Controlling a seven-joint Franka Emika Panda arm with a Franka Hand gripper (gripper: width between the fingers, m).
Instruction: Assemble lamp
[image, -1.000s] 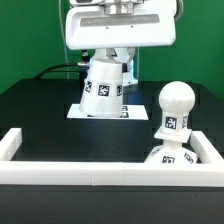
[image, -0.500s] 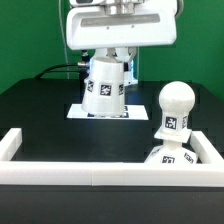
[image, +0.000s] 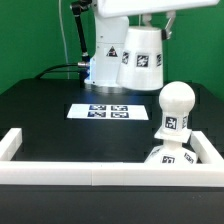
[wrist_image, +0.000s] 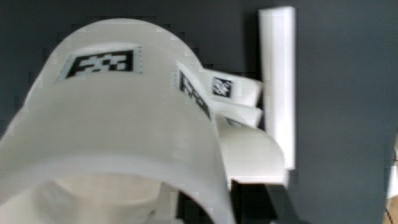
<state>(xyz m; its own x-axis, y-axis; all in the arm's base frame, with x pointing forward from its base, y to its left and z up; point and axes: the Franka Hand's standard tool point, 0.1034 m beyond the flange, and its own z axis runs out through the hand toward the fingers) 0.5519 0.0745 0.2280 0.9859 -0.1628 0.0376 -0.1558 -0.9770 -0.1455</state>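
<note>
Hanging well above the black table (image: 45, 110), tilted, with its tagged wall facing the camera — the shade (image: 139, 58), a white truncated cone carrying black-and-white square tags. Being carried at the top of the exterior view, under the white arm (image: 130, 10), whose body is running out past the upper edge of the picture. Gripper's fingers showing in that view, at the top rim of the shade. In the wrist view, filling most of the picture from close up: the shade (wrist_image: 125, 120) again, its curved wall showing two tags, with a blurred pale shape at the lower edge. Fingers not making themselves plain there, but clenched on the shade.

Lying flat on the table below and toward the exterior view's left of the shade: the marker board (image: 100, 111), uncovered, its row of tags showing. Standing upright near the exterior view's right, inside the white border (image: 60, 172): the bulb (image: 176, 110), ball on top, neck tagged, sitting on the base (image: 171, 159), itself tagged and partly hidden behind the border's front bar. Shade well apart from bulb and base — higher, and off toward the exterior view's left. Running up the green backdrop at the upper left: a pale cable (image: 76, 35).
</note>
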